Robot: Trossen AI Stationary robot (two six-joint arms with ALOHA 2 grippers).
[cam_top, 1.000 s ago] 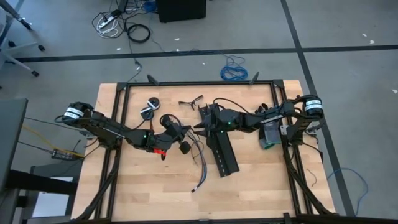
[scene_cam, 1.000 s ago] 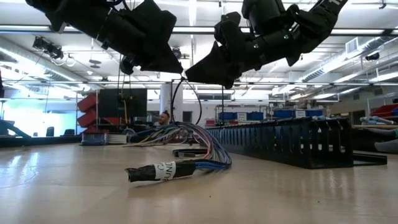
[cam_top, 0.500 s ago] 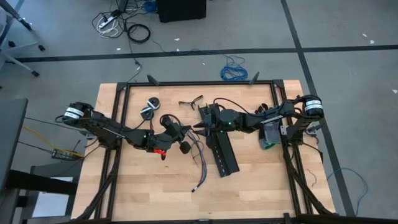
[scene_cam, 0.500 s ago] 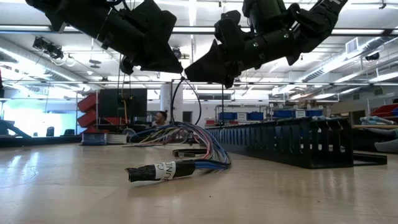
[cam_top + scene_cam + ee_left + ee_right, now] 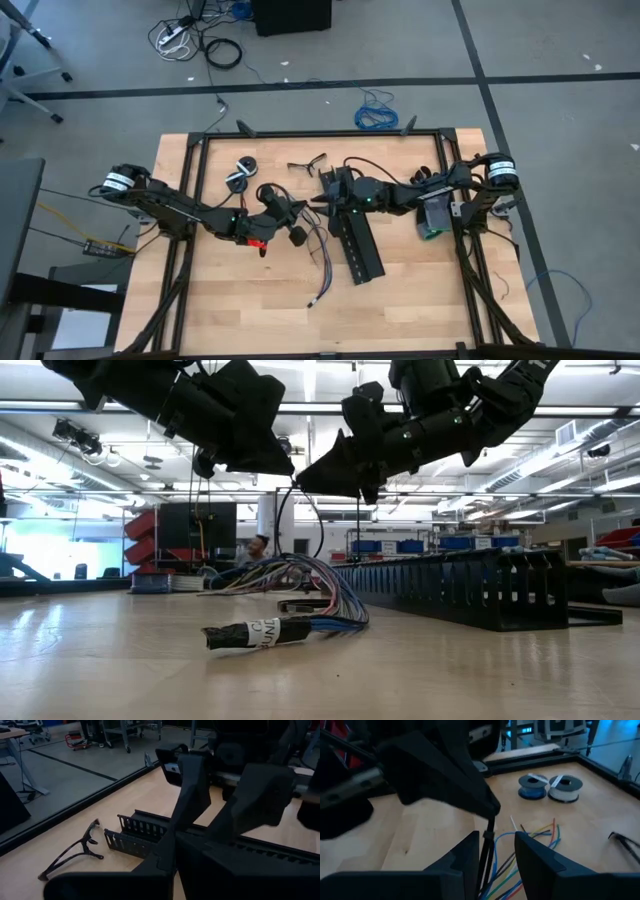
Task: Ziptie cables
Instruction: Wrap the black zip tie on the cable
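My left gripper (image 5: 297, 222): jaws pressed together, thin black ziptie (image 5: 486, 851) hanging from tips. My right gripper (image 5: 322, 202): jaws partly spread, ziptie between them, grip unclear. Below both: one bundle of cables (image 5: 300, 595) on table (image 5: 400, 300). Beyond: two wire spools (image 5: 550, 786), one black slotted duct (image 5: 358, 245), one pair of glasses (image 5: 75, 852).

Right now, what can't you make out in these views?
- Zipties: not clear in the high view; too thin from above.
- Left gripper: whether it holds anything; in the low view the fingers end in dark against bright ceiling.
- Right gripper: a thin dark strand runs between its fingers; contact unclear.
- Cables: far end hidden behind the near wires in the low view.
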